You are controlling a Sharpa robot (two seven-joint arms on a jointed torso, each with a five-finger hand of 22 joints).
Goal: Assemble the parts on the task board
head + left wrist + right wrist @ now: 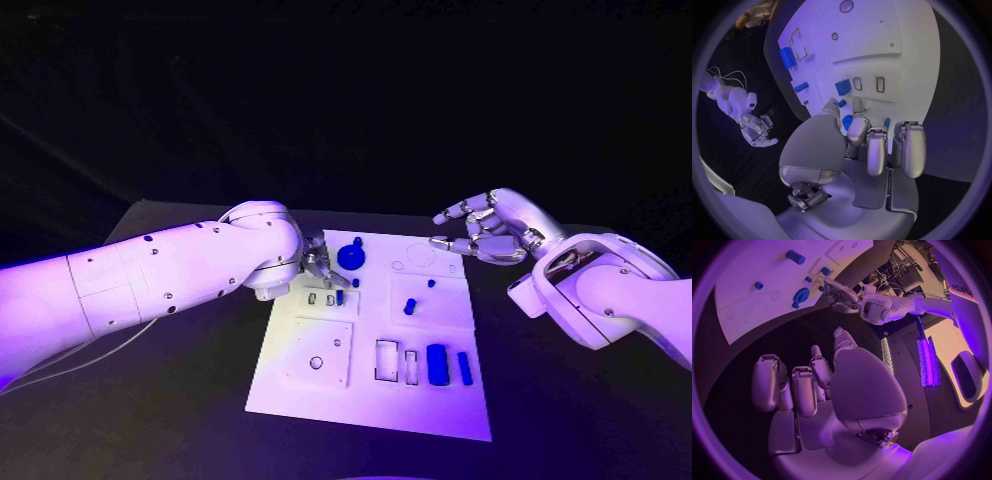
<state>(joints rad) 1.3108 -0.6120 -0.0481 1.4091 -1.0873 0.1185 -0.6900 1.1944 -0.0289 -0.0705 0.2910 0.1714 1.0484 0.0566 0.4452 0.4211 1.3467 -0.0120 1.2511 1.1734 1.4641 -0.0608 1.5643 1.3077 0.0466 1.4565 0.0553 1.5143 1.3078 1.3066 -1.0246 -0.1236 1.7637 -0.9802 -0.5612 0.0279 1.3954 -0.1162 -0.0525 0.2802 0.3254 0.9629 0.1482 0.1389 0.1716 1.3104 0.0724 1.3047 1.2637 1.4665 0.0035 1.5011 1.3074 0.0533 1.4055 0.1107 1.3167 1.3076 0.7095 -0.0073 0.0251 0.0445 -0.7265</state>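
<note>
My left hand (320, 266) sits over the far left part of the task board (325, 395), fingers bunched down close to a round blue part (353, 258) with a disc shape that lies on the board's far end. From the head view the fingertips reach that part's near left edge, and my left wrist view shows blue (847, 121) just past my curled fingers (877, 150), with the thumb tip beside it; whether I am actually pinching a part there or only touching it, I cannot tell. My right hand (486, 228) hangs in the air off the board's far right corner, holding nothing, its fingers apart and loosely curved, the thumb pointing in toward the board. In my right wrist view those fingers (803, 390) stand apart above the dark table (767, 337) beside the board's edge (736, 325). On the board itself, a small blue peg (410, 306) stands near the middle of the right-hand panel, with another small blue piece (430, 281) just beyond it. Along the near right edge a wide blue block (437, 363) lies beside a narrow blue bar (463, 366), and a small empty outlined slot lies to their left, next to a larger rectangular outlined slot (387, 361). Beside my left hand two small upright slots (322, 298) are cut into a raised panel, one with a blue piece by it. A square panel (319, 354) at the near left carries a small hole.
</note>
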